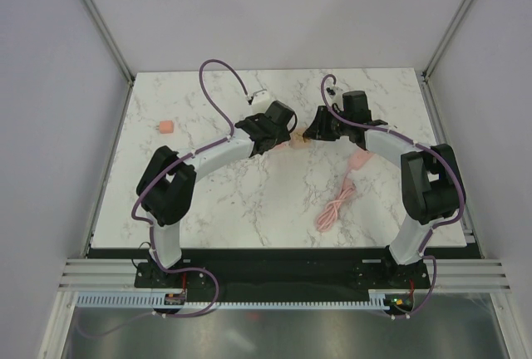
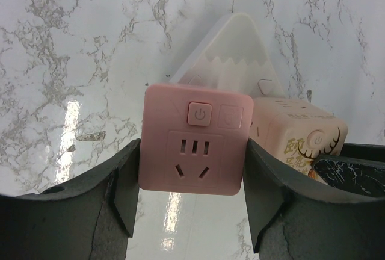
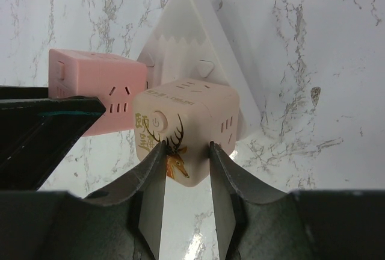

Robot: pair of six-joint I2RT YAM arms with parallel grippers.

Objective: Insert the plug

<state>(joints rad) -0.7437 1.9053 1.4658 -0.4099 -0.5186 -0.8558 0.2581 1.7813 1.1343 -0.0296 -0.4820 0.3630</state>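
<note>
Plug cube (image 3: 183,130), beige with a deer print and judged to be the plug, is pinched between the right gripper's (image 3: 186,148) narrow-set fingers. It sits just beside the pink socket cube (image 2: 194,139), which the left gripper (image 2: 191,151) clamps at a wide spread. Square the mating faces before pushing, with the left hand bracing. Power symbols show on both cubes; the gold characters by the deer and the fine top print are unreadable.

Left cube (image 2: 192,148) beside right cube (image 3: 186,121) — peaked block (image 2: 240,49) behind both (cable (image 1: 337,205) nearer, rightward).
</note>
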